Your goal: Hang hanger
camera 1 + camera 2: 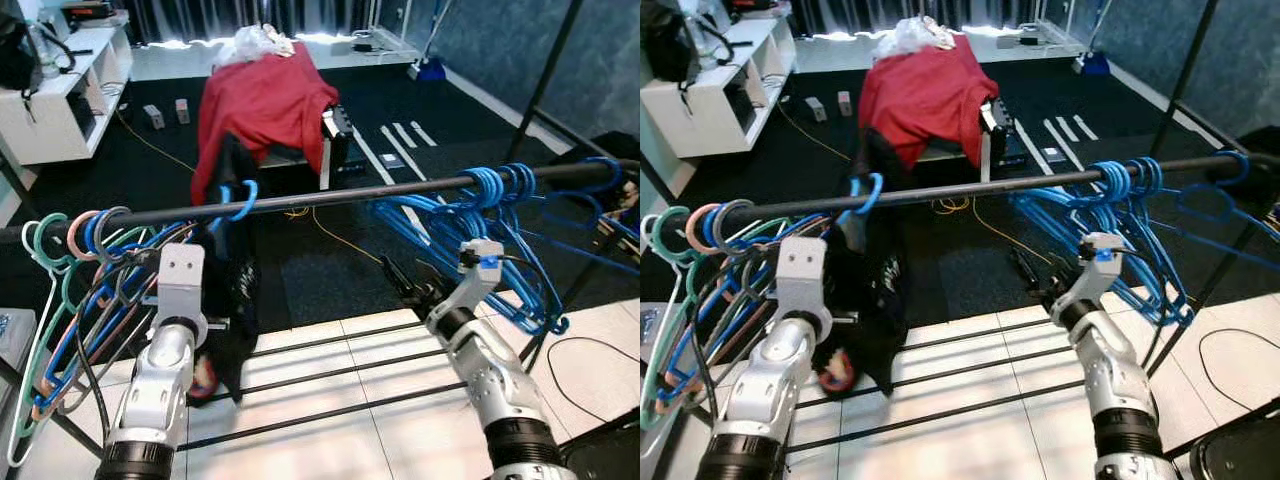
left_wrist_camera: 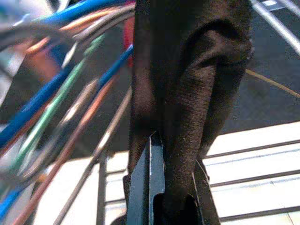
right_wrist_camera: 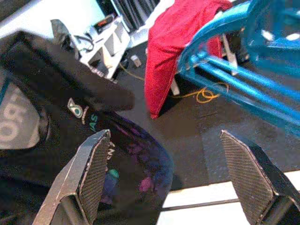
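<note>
A blue hanger (image 1: 243, 197) has its hook over the black rail (image 1: 340, 195), and a black garment (image 1: 232, 290) hangs from it. My left gripper (image 2: 173, 159) is below the rail, shut on a fold of that black cloth. My right gripper (image 3: 164, 140) is open and empty, with its fingers (image 1: 405, 280) held under the rail to the garment's right and pointing toward it. The right wrist view shows the garment's printed front (image 3: 84, 117) close ahead of the spread fingers.
Several blue hangers (image 1: 500, 230) crowd the rail on the right. Mixed green, pink and blue hangers (image 1: 70, 260) hang at the left end. Behind the rail stand furniture draped in red cloth (image 1: 262, 100) and a white shelf (image 1: 60, 90). An orange cable (image 1: 340, 240) crosses the dark floor.
</note>
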Robot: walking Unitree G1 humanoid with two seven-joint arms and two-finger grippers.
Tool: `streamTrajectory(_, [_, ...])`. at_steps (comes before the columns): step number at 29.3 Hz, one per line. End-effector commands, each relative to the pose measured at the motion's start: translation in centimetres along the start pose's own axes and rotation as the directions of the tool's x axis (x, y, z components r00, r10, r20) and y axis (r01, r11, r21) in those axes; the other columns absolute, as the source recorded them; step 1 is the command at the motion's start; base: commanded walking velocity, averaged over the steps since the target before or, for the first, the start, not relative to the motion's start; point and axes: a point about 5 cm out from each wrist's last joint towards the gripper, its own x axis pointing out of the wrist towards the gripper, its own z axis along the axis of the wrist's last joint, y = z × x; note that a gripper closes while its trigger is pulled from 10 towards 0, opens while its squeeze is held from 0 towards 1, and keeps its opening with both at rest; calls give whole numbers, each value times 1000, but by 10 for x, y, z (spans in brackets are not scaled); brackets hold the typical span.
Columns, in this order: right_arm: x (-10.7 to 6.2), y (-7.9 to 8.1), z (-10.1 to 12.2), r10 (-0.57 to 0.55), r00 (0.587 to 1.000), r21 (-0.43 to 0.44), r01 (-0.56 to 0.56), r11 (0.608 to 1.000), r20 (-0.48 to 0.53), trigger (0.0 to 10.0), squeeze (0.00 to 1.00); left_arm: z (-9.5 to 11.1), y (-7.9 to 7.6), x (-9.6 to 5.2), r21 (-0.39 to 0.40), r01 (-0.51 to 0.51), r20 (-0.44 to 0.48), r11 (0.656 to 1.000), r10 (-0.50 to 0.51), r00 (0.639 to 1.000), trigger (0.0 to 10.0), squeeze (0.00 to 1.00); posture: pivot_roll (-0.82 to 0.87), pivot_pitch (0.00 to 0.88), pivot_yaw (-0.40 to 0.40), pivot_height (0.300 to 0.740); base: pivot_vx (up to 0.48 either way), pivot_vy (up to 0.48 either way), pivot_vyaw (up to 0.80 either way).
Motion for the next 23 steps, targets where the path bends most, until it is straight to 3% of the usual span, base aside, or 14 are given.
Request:
streamTrajectory(1, [-2,-2,-4,-10,1000,9,10,1000,-15,10000,0,5,24,-2,-19,-97,16,995,98,995,10000,0,-50,9,-11,740,0,0,0])
streamTrajectory(8, [-2,-3,-4,-8,1000,10,9,1000,-18,10000,0,-5,41,-8,-9,-152,-30,988,152,988,10000,0,-47,12,-12,740,0,0,0])
streamTrajectory(12, [-2,-3,-4,-9,1000,11,9,1000,-18,10000,0,-10,38,-8,-12,-124,-54,992,123,991,10000,0,-47,12,-12,740,0,0,0])
streamTrajectory(13, [-2,-2,-4,-9,1000,11,9,1000,-18,10000,0,-12,32,-9,-4,-79,-61,997,79,995,10000,165,-44,14,-13,740,0,0,0])
streamTrajectory(14, [-2,-2,-4,-9,1000,11,9,1000,-18,10000,0,-12,25,-10,32,-21,-60,999,22,998,10000,1000,-44,14,-13,740,0,0,0])
streamTrajectory(21, [-2,-2,-4,-10,1000,10,10,1000,-18,10000,0,-15,6,-16,86,166,-92,982,-158,983,10000,1000,-44,14,-13,740,0,0,0])
streamTrajectory(23, [-2,-2,-3,-10,1000,10,10,1000,-18,10000,0,-18,0,-25,136,260,-105,956,-247,963,10000,1000,-47,19,-8,740,0,0,0])
